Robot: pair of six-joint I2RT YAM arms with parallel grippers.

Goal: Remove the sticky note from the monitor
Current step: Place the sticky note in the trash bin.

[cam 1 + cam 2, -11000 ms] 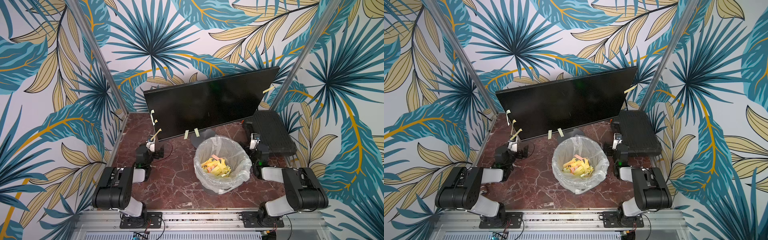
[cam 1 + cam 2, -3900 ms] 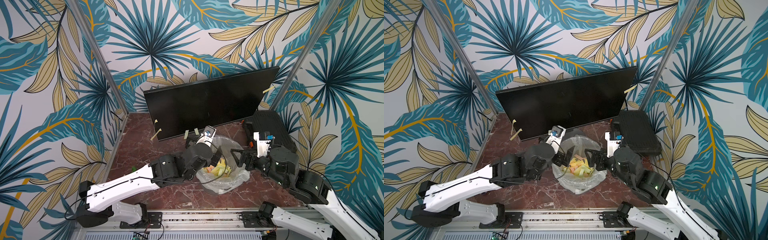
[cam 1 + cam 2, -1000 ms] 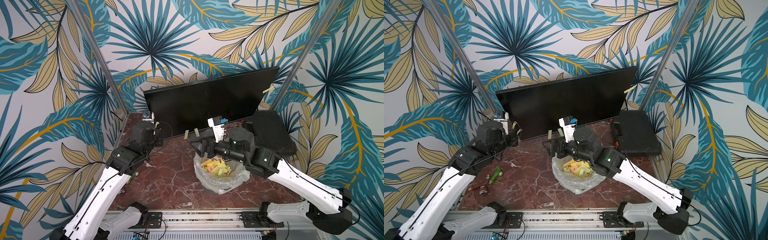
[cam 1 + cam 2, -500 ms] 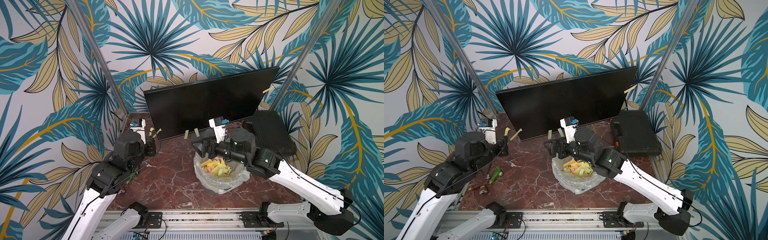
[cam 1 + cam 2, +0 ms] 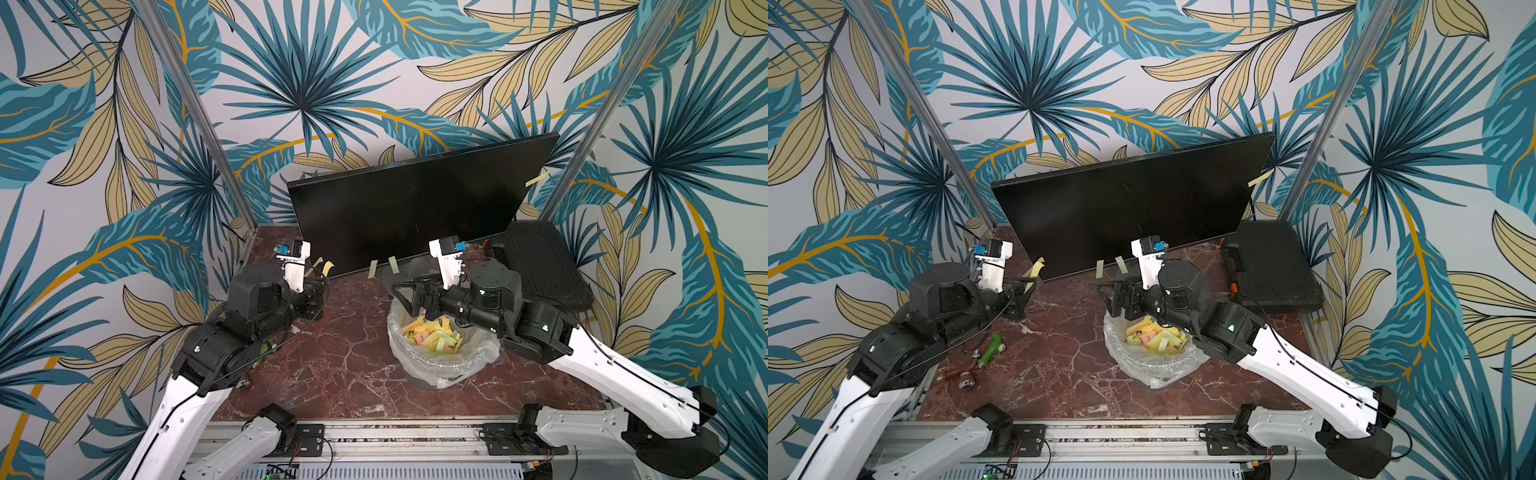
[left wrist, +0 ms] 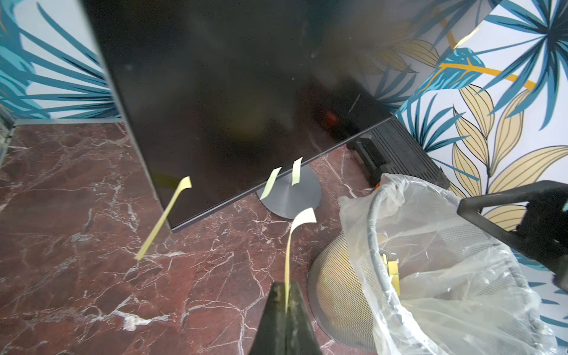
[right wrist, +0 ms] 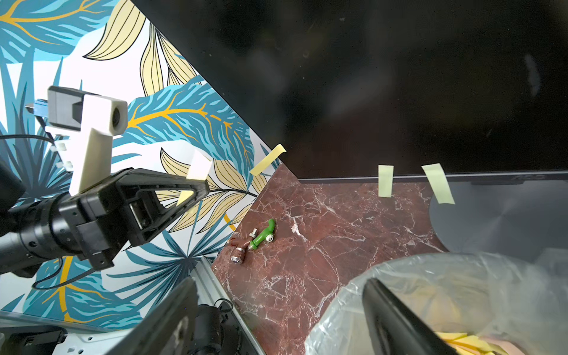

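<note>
In a top view the left pincer (image 5: 320, 286), shut, sits beside the monitor (image 5: 415, 208)'s lower corner. The right pincer (image 5: 397, 291) gapes above a plastic-lined mesh bin (image 5: 490, 353) of paper strips (image 5: 432, 336). Left wrist: the tips clamp a curling sticky note (image 6: 290, 246), apart from the glossy monitor ahead. Right wrist: a green plastic part (image 7: 264, 235) lies on the marble worktop (image 7: 322, 246) beyond.

You are looking at a staged robot test cell, not a real office. Leaf-print panels (image 5: 299, 83) wall in a small marble-look tabletop (image 5: 345, 365), and aluminium posts (image 5: 203, 124) rise at the upper corners. The monitor (image 5: 415, 199) stands as a prop, and the arm bases (image 5: 582, 428) bolt to a rail (image 5: 395, 432) along the bottom edge.
</note>
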